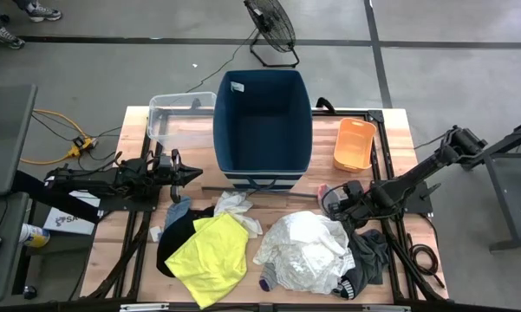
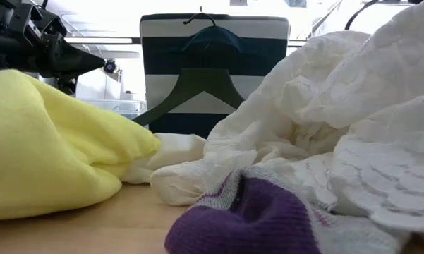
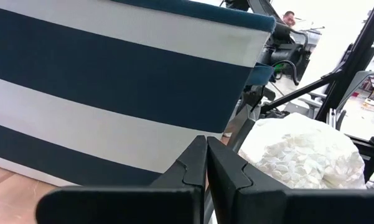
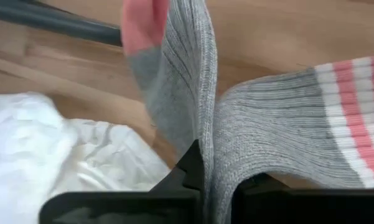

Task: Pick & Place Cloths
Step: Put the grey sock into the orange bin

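Note:
A grey sock [image 4: 249, 130] with a pink toe and pink-and-white stripes lies on the wood in front of the dark-blue bin [image 1: 262, 121]. My right gripper [image 1: 328, 201] is shut on it, slanting down. Nearer the front edge lie the neon-yellow shirt [image 1: 212, 256], a black garment [image 1: 175, 236], the large white garment [image 1: 305, 250], dark-grey clothes [image 1: 370, 256], a small white piece [image 1: 234, 204] and a purple-toed sock [image 2: 247, 219]. My left gripper [image 1: 193, 173] hovers shut and level at the bin's left front corner, holding nothing. My right gripper pinches the grey sock at a fold in its ribbed middle [image 4: 202, 146] between its two fingers, coming from above and slanting down. The pink toe end [image 4: 143, 25] runs off to one side of the fingers and the striped end [image 4: 355, 93] to the other, over the wooden tabletop.
An orange tub [image 1: 354, 143] stands right of the bin and a clear plastic box [image 1: 178, 120] left of it. A dark hanger [image 2: 197, 85] leans on the bin's striped front. Black frame rails [image 1: 390, 234] run along the table's right side.

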You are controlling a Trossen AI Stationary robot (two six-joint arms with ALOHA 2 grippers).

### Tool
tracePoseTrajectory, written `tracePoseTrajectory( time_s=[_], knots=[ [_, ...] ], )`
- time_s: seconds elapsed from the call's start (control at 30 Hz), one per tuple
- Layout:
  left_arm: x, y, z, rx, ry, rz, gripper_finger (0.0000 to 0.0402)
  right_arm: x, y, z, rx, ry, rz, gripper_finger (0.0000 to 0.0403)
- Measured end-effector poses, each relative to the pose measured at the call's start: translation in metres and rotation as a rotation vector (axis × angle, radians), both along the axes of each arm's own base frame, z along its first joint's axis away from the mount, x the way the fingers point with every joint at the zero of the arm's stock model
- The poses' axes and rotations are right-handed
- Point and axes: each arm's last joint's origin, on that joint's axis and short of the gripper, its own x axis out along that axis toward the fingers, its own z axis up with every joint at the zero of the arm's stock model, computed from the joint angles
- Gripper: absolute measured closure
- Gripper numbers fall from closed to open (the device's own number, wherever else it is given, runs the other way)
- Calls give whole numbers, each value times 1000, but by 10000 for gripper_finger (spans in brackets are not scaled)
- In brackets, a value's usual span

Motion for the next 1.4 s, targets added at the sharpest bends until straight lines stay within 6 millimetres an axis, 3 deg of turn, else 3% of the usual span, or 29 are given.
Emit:
tracePoseTrajectory(
  time_s=[0.43, 0.7, 1.07, 1.4],
  knots=[
    [0, 0, 0, 0, 0, 0, 391, -14, -11, 29, 4, -188, -1, 397],
    [0, 0, 0, 0, 0, 0, 391, -21, -21, 80, -171, -287, 23, 397],
    [0, 0, 0, 0, 0, 0, 391, -32, -47, 132, -425, -213, 99, 398],
    [0, 0, 0, 0, -1, 0, 391, -45, -80, 140, -607, -49, 72, 398]
  ],
)
